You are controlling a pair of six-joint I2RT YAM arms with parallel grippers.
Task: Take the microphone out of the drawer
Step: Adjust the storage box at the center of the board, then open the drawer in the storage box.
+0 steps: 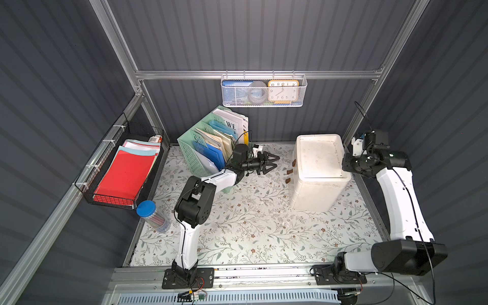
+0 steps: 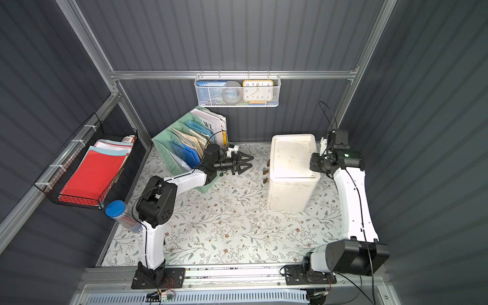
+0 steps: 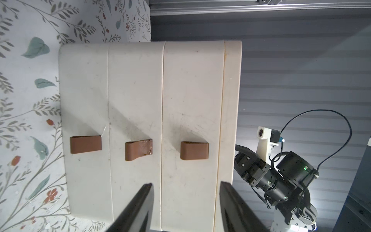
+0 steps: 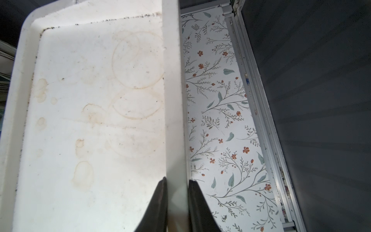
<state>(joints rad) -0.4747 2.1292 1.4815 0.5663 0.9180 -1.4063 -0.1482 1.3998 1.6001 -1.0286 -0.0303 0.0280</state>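
The white drawer unit (image 1: pixel 319 169) (image 2: pixel 290 163) stands at the back right of the floral table, with all three drawers pushed in. The microphone is hidden. The left wrist view shows the drawer fronts (image 3: pixel 140 100) and their brown tab handles (image 3: pixel 86 144) (image 3: pixel 138 149) (image 3: pixel 194 150). My left gripper (image 1: pixel 277 161) (image 2: pixel 252 161) (image 3: pixel 185 183) hovers open a short way in front of the handles (image 1: pixel 290 172), holding nothing. My right gripper (image 1: pixel 344 165) (image 4: pixel 177 179) is shut on the raised rim (image 4: pixel 172 100) of the unit's top, at its right edge.
A green file organiser (image 1: pixel 200 148) full of papers stands right behind my left arm. A black wire basket (image 1: pixel 121 174) with red paper hangs on the left wall. A blue-capped jar (image 1: pixel 153 215) lies at the table's left edge. A mesh basket (image 1: pixel 264 91) with a clock hangs on the back rail.
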